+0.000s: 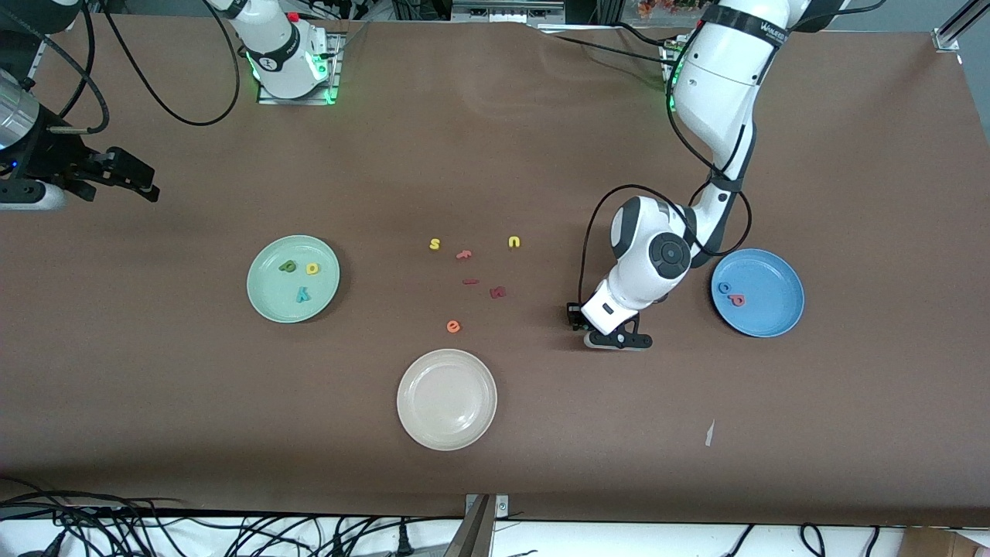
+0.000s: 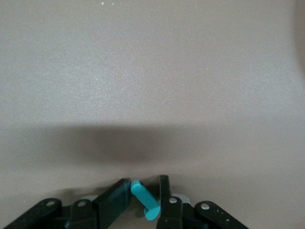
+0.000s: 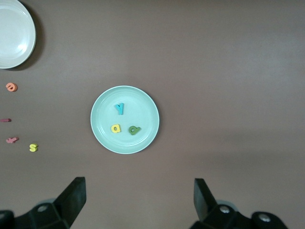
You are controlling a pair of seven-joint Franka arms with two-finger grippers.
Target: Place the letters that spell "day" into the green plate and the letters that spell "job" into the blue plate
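Observation:
My left gripper (image 1: 616, 340) is down at the table between the loose letters and the blue plate (image 1: 773, 313). In the left wrist view its fingers (image 2: 114, 195) press on a teal j (image 2: 144, 199) that stands slanted between them. The blue plate holds a blue o (image 1: 725, 288) and a salmon b (image 1: 737, 300). The green plate (image 1: 263, 298) holds a dark green d (image 1: 287, 266), a yellow a (image 1: 312, 268) and a teal y (image 1: 302, 294). My right gripper (image 1: 143, 184) waits open, in the air at the right arm's end of the table, with nothing in it (image 3: 138, 200).
A cream plate (image 1: 446, 399) lies nearer the front camera. Loose letters lie mid-table: a yellow s (image 1: 435, 244), a salmon f (image 1: 464, 254), a yellow u (image 1: 514, 242), two dark red pieces (image 1: 498, 292) and an orange e (image 1: 453, 326). A paper scrap (image 1: 709, 433) lies near the front.

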